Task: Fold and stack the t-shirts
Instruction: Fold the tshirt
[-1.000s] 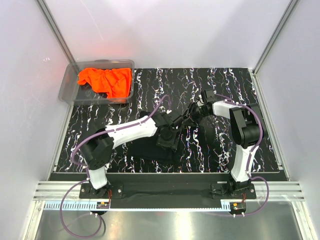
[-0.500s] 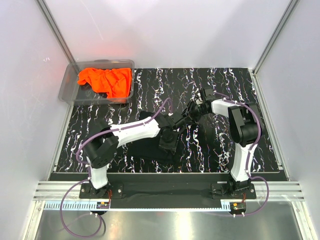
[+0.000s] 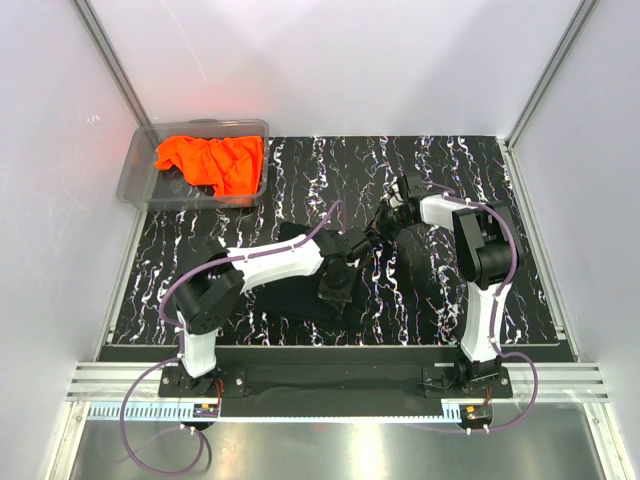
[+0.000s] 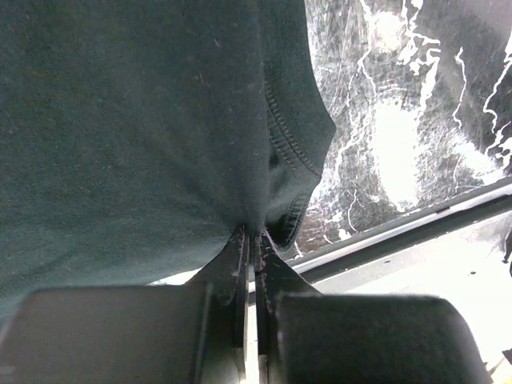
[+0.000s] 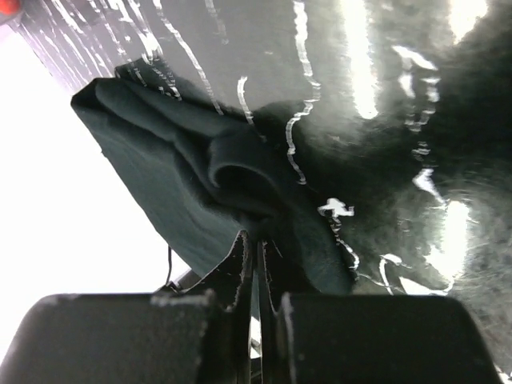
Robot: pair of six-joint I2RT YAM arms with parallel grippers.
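The black t-shirt (image 3: 285, 298) lies mostly flat on the dark marbled table, near the middle. My left gripper (image 3: 338, 288) is at the shirt's right edge. In the left wrist view the gripper (image 4: 254, 234) is shut on the black fabric (image 4: 136, 136) right beside the stitched hem (image 4: 290, 154). My right gripper (image 3: 376, 230) is at the shirt's far right corner. In the right wrist view it (image 5: 258, 238) is shut on a raised fold of the black cloth (image 5: 172, 164). The orange t-shirt (image 3: 212, 162) lies crumpled in the bin at the far left.
A clear plastic bin (image 3: 135, 178) holding the orange shirt stands at the table's far left corner. White walls and metal posts enclose the table. A metal rail (image 3: 330, 378) runs along the near edge by the arm bases.
Both grippers have gone from open to shut on the black t-shirt. The left arm's elbow has shifted slightly right; the right gripper has edged left toward the shirt.
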